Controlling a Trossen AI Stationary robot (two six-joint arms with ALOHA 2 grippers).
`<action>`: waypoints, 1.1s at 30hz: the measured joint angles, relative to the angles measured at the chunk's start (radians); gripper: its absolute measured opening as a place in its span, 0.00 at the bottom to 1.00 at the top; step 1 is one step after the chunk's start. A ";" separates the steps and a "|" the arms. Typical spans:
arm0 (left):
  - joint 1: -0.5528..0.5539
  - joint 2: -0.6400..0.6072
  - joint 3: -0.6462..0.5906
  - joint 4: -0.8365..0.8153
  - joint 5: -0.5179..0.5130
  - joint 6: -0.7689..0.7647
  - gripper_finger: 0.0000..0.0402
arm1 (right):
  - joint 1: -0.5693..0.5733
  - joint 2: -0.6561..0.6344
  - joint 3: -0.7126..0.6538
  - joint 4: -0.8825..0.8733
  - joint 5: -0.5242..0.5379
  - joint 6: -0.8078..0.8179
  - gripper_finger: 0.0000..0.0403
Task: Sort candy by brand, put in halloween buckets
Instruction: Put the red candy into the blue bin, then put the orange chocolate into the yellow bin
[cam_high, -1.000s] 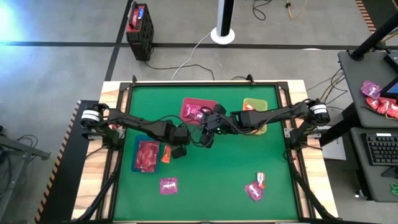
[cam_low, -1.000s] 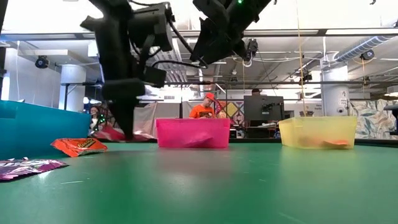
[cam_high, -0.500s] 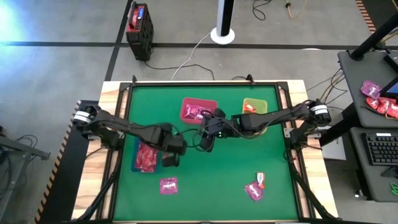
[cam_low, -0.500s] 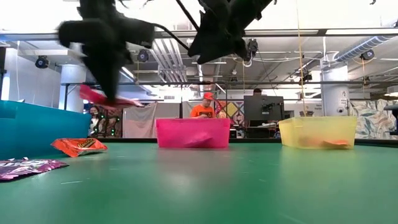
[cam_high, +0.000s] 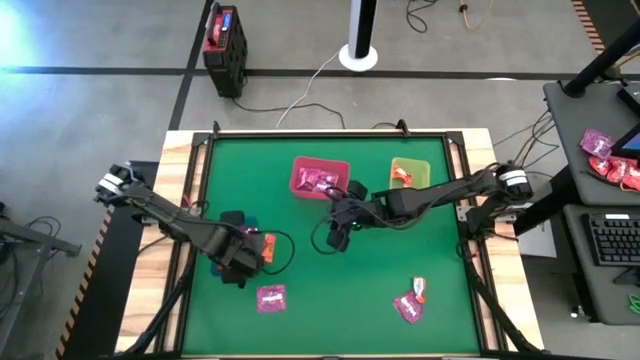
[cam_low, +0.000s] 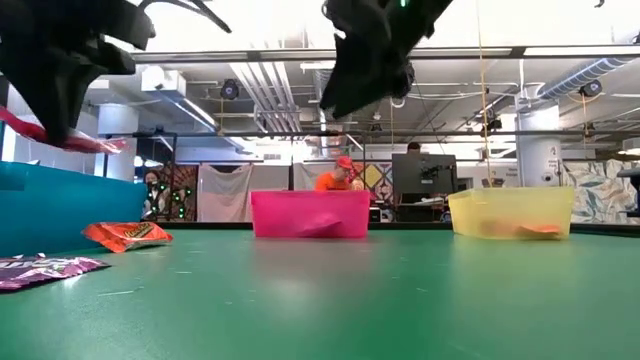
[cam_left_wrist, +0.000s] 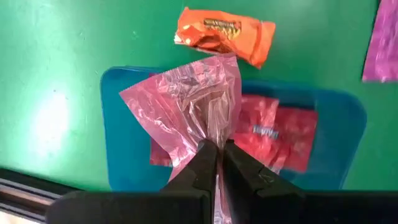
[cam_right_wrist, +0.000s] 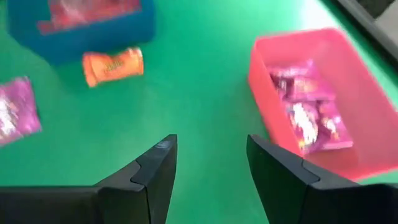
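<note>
My left gripper (cam_high: 240, 268) hangs over the blue bin (cam_left_wrist: 118, 124) near the table's left edge, shut on a red see-through candy packet (cam_left_wrist: 186, 106). More red packets (cam_left_wrist: 283, 134) lie in that bin. An orange candy (cam_left_wrist: 224, 37) lies on the green table just beside it. My right gripper (cam_right_wrist: 208, 168) hovers open and holding nothing above the table's middle, near the pink bin (cam_high: 320, 178), which holds magenta packets (cam_right_wrist: 308, 115). The lime green bin (cam_high: 408, 175) stands at the far right. My left gripper pinches a crumpled edge of the red packet (cam_left_wrist: 214, 142) between its two fingers, coming from above and pointing steeply down. The rest of the packet fans out beyond the fingertips. It is lifted clear, above the blue bin.
A magenta packet (cam_high: 270, 298) lies near the front left. Another magenta packet (cam_high: 408, 308) with a small orange piece (cam_high: 419, 290) lies at the front right. Bare green table stretches across the middle and front. A raised frame (cam_high: 330, 132) borders the table.
My left gripper has risen off the table with the red packet and swung toward the table's left and near edges, from beside the orange candy to above the blue bin. The packet is now lifted clear.
</note>
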 joint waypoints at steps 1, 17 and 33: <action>-0.003 -0.009 -0.003 0.005 -0.004 -0.024 0.01 | -0.001 0.003 -0.001 -0.002 0.000 0.003 0.47; -0.043 -0.091 -0.107 0.034 -0.004 -0.197 0.13 | 0.044 -0.032 0.000 -0.359 -0.016 0.215 0.47; -0.069 -0.094 -0.078 0.167 -0.160 -0.039 0.43 | 0.243 -0.044 0.001 -0.567 -0.374 0.483 0.47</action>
